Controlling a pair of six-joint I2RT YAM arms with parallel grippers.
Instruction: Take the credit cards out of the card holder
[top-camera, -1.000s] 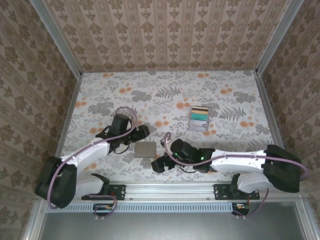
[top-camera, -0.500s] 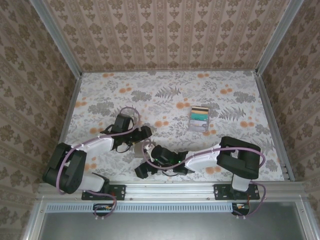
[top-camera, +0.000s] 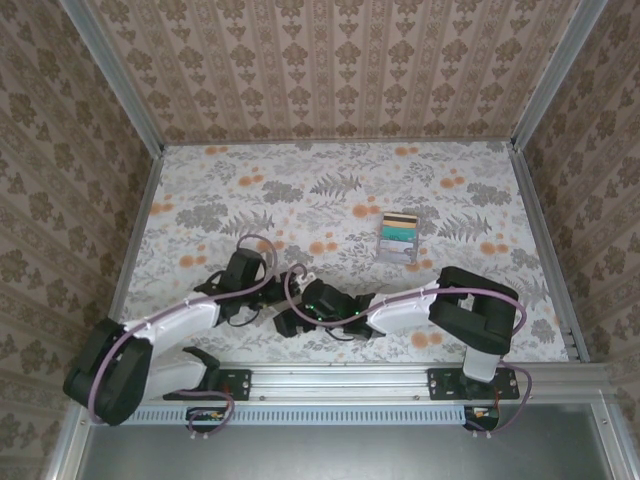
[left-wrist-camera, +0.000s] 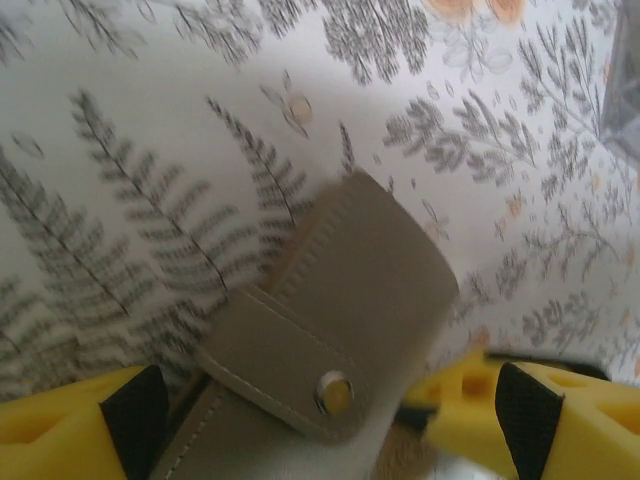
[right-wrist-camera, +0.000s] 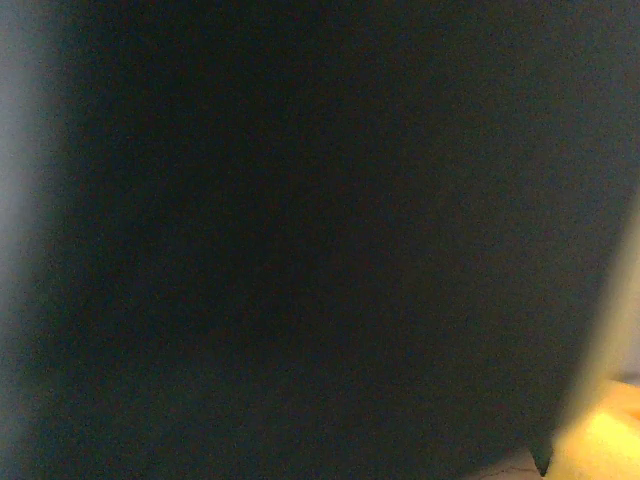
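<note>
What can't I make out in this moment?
Left wrist: wallet snapped shut, so any cards inside are unseen; its near end is cut by the frame edge.
Top view: wallet hidden under the meeting arms.
Right wrist: dark blur close to the lens blocks the scene.

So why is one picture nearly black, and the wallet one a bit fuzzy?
Right wrist: something dark seems very close to the lens, too near to focus. Left wrist: the card holder is softly blurred, though its snap still reads. Top external: evenly lit, fairly sharp, with faint shadows.
</note>
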